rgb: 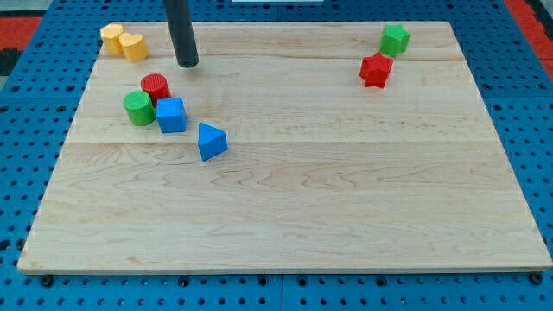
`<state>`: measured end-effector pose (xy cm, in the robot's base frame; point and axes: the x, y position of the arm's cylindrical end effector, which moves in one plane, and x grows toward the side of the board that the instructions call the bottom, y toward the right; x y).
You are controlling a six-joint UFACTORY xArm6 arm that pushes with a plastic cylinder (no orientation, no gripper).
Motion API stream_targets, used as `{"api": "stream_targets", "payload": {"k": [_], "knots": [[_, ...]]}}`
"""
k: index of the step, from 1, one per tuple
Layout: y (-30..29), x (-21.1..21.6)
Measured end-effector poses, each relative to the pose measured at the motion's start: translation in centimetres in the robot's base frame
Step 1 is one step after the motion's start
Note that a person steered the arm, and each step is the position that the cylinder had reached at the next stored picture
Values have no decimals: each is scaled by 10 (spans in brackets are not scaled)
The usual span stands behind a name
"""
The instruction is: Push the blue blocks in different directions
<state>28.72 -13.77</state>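
A blue cube lies at the board's left, touching a red cylinder above it and a green cylinder to its left. A blue triangular block lies just below and to the right of the cube, apart from it. My tip stands near the board's top left, above and a little right of the red cylinder and the blue cube, touching no block.
Two yellow blocks sit at the top left corner. A green block and a red star-like block sit at the top right. The wooden board rests on a blue pegboard surface.
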Motion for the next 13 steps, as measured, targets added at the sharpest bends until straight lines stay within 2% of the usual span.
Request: {"api": "stream_targets", "payload": {"k": [2,3,4,5,6,7,8,10,12,13], "knots": [[0,4],[34,-27],[72,-39],[13,15],[1,96],[17,140],[16,162],[97,167],[113,176],[122,218]]}}
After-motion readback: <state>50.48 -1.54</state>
